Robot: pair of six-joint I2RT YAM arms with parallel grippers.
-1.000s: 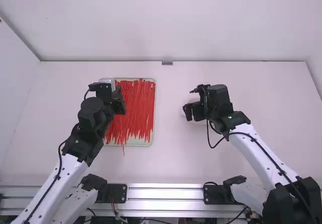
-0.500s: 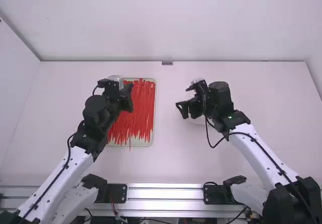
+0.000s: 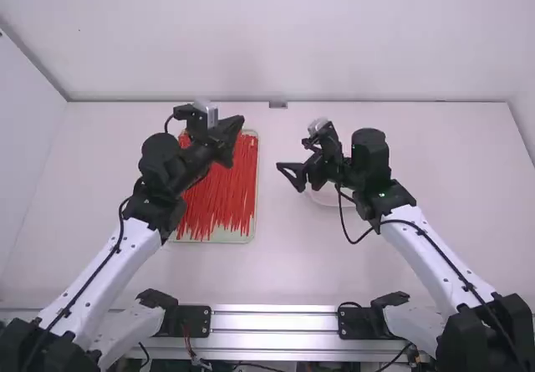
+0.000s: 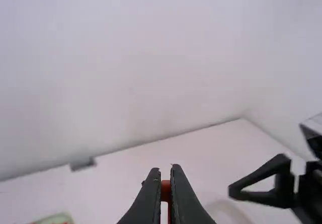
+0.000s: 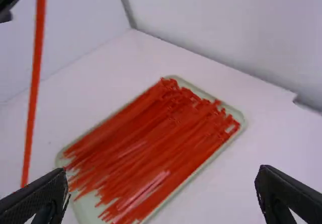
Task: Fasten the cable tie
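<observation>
Left gripper (image 3: 232,128) pinches one red cable tie (image 5: 34,83) — raised above the upper edge of the tray (image 3: 256,213) of loose ties, left of centre. Right gripper (image 3: 298,161) — jaws spread wide — hovers at centre, facing it.

The left arm of white links and black joints (image 3: 117,259) stands bent over the pale green rectangular tray (image 3: 255,209), with its wrist held level above the tray's far end. Its black two-finger left gripper (image 3: 232,127) points sideways toward the other arm, with its fingers pinched tight on a thin red plastic cable tie (image 4: 164,189). The right arm (image 3: 422,242), of the same build, extends up the table beside the tray. Its black right gripper (image 3: 289,175) faces the tray, fingers (image 5: 43,196) spread wide.
</observation>
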